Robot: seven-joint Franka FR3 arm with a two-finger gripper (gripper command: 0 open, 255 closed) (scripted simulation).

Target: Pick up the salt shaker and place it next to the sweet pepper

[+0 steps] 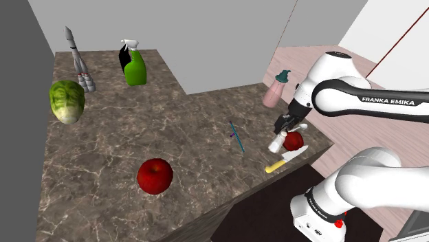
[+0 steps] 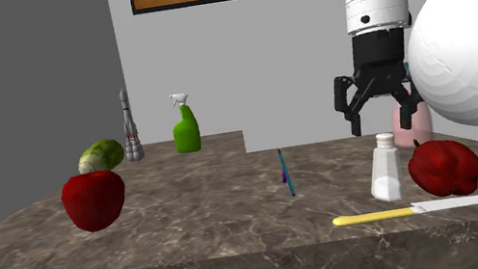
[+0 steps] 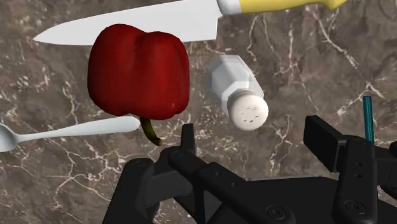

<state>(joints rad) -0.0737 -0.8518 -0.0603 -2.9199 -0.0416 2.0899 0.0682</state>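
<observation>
In the shoulder view the salt shaker (image 1: pixel 276 143) stands upright on the veined counter (image 1: pixel 137 124), just beside the red sweet pepper (image 1: pixel 295 141), with the gripper (image 1: pixel 289 126) above it. The arm (image 1: pixel 385 96) carries the words FRANKA EMIKA. In the second exterior view the jaws hang spread over the shaker's cap without touching it, so I judge the placing is done. In the wrist view the shaker stands free and shows no readable label.

We see a white arm (image 1: pixel 344 75) of glossy rounded links and dark joints, white "FRANKA EMIKA" lettering (image 1: pixel 388 101), a red button (image 1: pixel 338 223), and all-black jaws with round screws (image 3: pixel 277 208).
</observation>
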